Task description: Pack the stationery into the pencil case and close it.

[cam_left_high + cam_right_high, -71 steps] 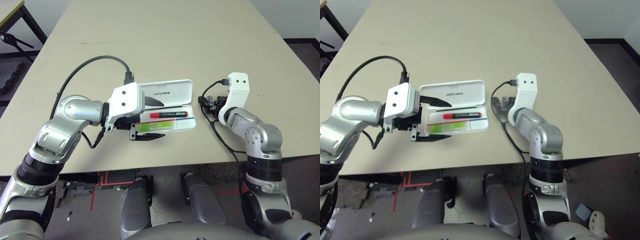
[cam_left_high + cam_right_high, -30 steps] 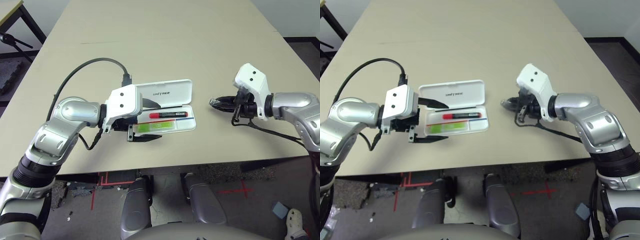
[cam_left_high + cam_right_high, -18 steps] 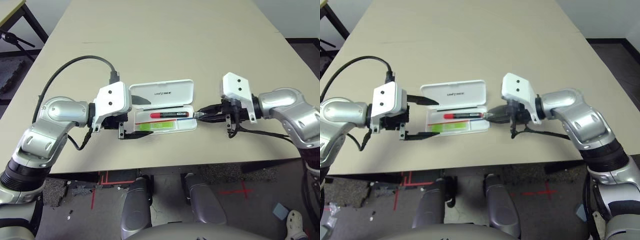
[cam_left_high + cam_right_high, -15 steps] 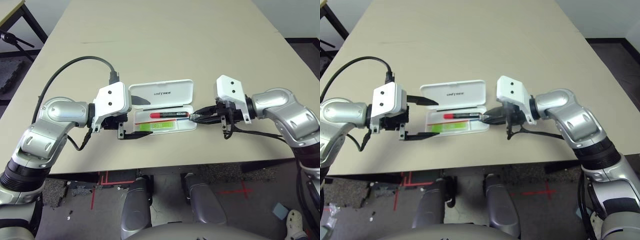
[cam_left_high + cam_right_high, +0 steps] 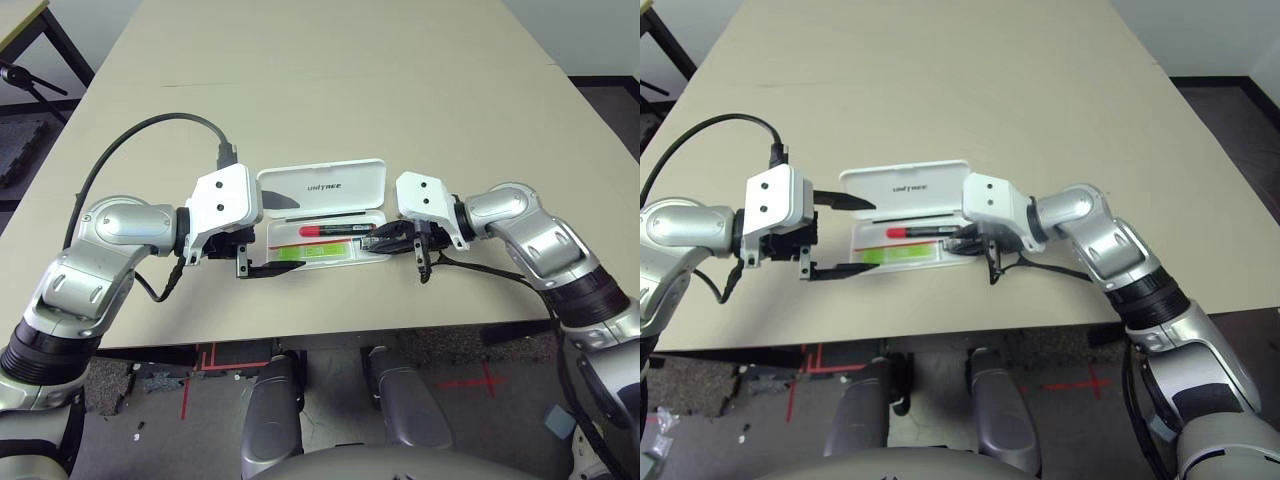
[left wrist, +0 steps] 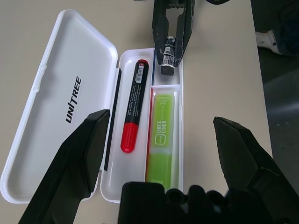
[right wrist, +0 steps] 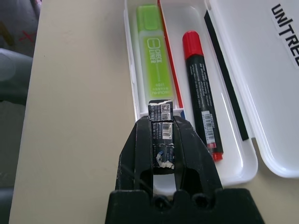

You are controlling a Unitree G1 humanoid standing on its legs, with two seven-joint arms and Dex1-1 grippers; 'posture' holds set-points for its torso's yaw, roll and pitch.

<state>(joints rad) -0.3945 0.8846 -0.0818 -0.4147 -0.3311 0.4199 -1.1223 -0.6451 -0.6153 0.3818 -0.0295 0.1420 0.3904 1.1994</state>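
The white pencil case [image 5: 322, 184] lies open between my arms, its lid flat on the table behind the tray. A lime-green highlighter [image 6: 162, 135] and a red marker [image 6: 133, 112] lie side by side in the tray. My right gripper [image 7: 161, 122] is shut on a small black clip-like piece [image 7: 160, 112] with silver labels. It holds the piece over the tray's right end, just past the highlighter's tip. My left gripper [image 5: 280, 238] stands open at the case's left end, one finger [image 6: 79, 158] over the lid and the other beside the tray's front wall.
The tan table [image 5: 330, 90] stretches bare behind the case. Black cables [image 5: 150, 135] arc from my left wrist, and another trails from the right wrist [image 5: 500, 272]. The table's front edge [image 5: 330, 330] runs close below the case.
My right arm has swung in from the right, bringing the clip-like piece to the tray's right end. The left gripper pulled back a little to the left and stays open.
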